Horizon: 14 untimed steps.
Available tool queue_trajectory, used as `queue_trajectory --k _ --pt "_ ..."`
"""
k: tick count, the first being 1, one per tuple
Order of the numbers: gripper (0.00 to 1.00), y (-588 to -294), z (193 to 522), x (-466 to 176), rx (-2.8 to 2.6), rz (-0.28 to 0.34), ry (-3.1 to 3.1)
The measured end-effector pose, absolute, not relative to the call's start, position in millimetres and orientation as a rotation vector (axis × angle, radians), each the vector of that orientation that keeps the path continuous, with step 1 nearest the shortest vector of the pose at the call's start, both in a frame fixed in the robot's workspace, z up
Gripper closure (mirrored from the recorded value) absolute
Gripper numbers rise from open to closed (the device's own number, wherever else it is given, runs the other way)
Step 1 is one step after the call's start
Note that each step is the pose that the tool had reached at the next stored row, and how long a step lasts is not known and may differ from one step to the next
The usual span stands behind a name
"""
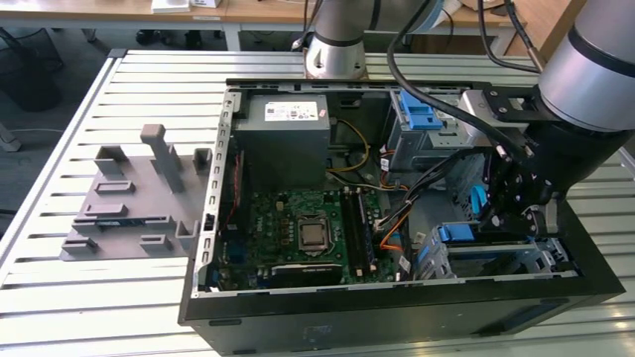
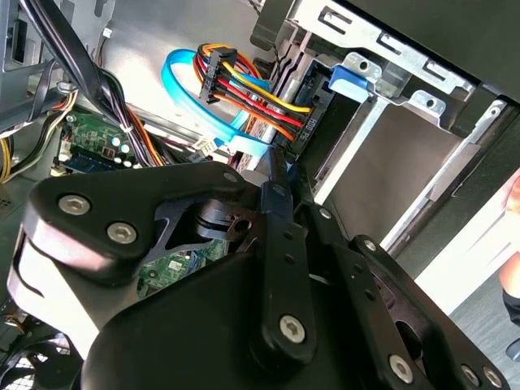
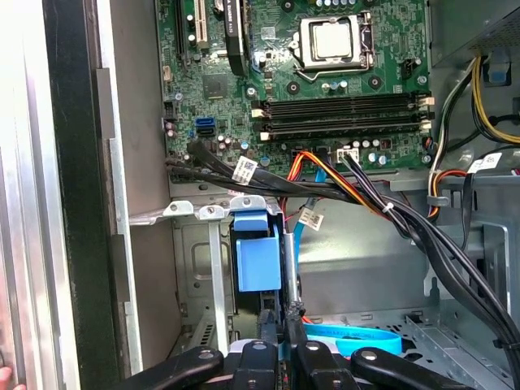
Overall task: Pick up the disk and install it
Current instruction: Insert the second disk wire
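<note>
**End effector at the drive bay, disk seated in its cage**

In the exterior view, your arm reaches into the open case (image 1: 397, 297) on the slatted surface (image 1: 59, 297), with the end effector (image 1: 516, 216) over the lower drive cage (image 1: 516, 256).

In the second wrist view, the end effector (image 2: 280, 175) has its fingers drawn together, nothing visibly between them, beside a connector (image 2: 305, 122).

In the first wrist view, the disk (image 3: 258, 260) sits in the cage, its blue bracket showing, below the motherboard (image 3: 309, 73).
</note>
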<state>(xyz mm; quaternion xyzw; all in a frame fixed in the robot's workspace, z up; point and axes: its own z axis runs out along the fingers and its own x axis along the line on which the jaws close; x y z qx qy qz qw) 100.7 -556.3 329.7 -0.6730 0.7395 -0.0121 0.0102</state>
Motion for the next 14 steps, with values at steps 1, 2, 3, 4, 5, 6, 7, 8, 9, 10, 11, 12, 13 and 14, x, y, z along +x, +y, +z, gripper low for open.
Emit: queue_trajectory --k 1,2,3,4,5,6,7,8,9,10,11,12,13,14 --pt "0.84 -556.3 329.7 100.7 -2.101 -0.038 2.308" --pt "0.84 -556.3 329.7 100.7 -2.101 -0.038 2.308" --pt "0.84 -556.3 329.6 100.7 -2.101 -0.038 2.308" --pt "0.83 -556.3 329.6 100.7 -2.101 -0.038 2.308" --pt "0.83 -556.3 329.6 100.7 -2.101 -0.038 2.308" --pt "0.76 -556.3 329.6 100.6 -2.101 -0.038 2.308" --pt "0.76 -556.3 329.6 100.6 -2.101 -0.038 2.308" --pt "0.76 -556.3 329.6 100.6 -2.101 -0.038 2.308" --pt "0.76 -556.3 329.9 100.6 -2.101 -0.038 2.308" --pt "0.76 -556.3 330.2 100.6 -2.101 -0.038 2.308" --pt "0.76 -556.3 330.6 100.6 -2.101 -0.038 2.308" --pt "0.76 -556.3 331.0 100.7 -2.101 -0.038 2.308" --pt "0.76 -556.3 331.6 100.7 -2.101 -0.038 2.308" --pt "0.76 -556.3 332.1 100.7 -2.101 -0.038 2.308"
